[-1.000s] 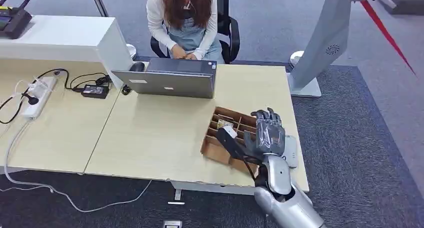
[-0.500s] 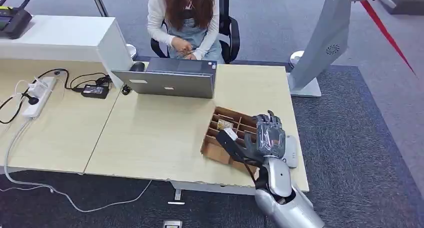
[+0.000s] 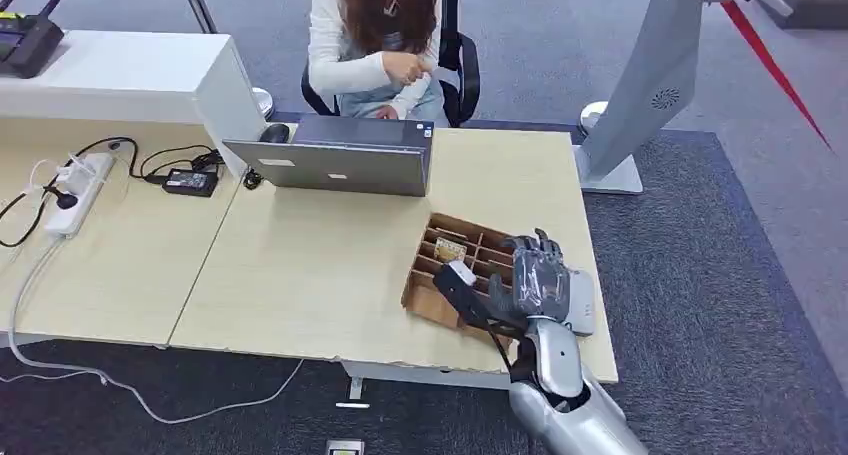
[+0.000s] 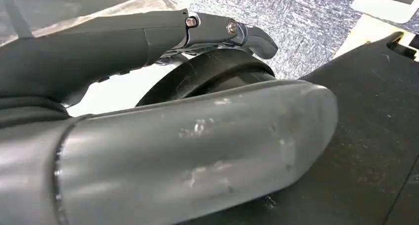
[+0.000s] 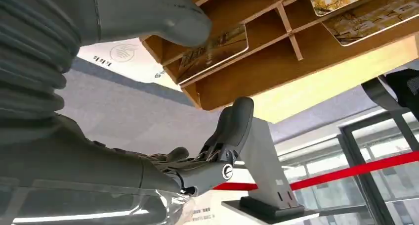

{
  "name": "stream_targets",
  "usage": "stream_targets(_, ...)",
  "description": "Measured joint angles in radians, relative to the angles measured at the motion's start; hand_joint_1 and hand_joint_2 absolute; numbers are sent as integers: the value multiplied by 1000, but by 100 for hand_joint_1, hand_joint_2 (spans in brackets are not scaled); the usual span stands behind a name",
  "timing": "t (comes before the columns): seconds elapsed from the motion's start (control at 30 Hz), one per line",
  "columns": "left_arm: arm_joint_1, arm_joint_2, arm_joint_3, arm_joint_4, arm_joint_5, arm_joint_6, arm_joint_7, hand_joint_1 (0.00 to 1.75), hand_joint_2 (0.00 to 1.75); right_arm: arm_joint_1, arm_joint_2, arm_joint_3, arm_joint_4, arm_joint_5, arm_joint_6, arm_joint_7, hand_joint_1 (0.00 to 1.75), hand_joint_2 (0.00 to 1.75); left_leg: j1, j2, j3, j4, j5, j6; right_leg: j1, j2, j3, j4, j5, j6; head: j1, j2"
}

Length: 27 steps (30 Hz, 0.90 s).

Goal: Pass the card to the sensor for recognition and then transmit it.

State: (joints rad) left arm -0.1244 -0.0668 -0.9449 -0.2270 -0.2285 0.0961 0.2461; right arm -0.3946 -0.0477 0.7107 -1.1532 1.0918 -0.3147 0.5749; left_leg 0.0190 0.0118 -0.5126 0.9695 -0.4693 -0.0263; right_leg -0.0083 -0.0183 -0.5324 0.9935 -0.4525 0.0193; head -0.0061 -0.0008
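A brown cardboard box [image 3: 436, 302] with small compartments stands near the table's front right corner, and a patterned card [image 3: 450, 248] lies in a far cell. My right hand [image 3: 535, 275] hovers over the box's right side with its fingers spread and nothing in it. In the right wrist view my thumb [image 5: 158, 12] sits just off a card [image 5: 212, 52] lying in a cell of the box [image 5: 257, 71], while the fingers [image 5: 232, 126] curl outside the box wall. A white flat sensor [image 3: 581, 300] lies right of the box, under the hand. My left hand [image 4: 173, 136] hangs with straight fingers, holding nothing.
A person [image 3: 375, 35] sits across the table behind an open laptop [image 3: 335, 160]. A power strip [image 3: 75, 190], cables and a black adapter [image 3: 190, 181] lie at the left. A grey stand [image 3: 640, 95] rises off the table's right edge.
My right hand has slid a little toward the table's front edge, staying over the box. The person has lifted one hand from their lap.
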Motion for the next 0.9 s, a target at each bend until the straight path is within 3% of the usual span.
stream_targets(0.9,0,0,0,0,-18,0,-4,0,0,-16,9,0,82,-17,-6,9,66,175,0,0,0,0,0,0,0,0,0,0,0,0,0,0)
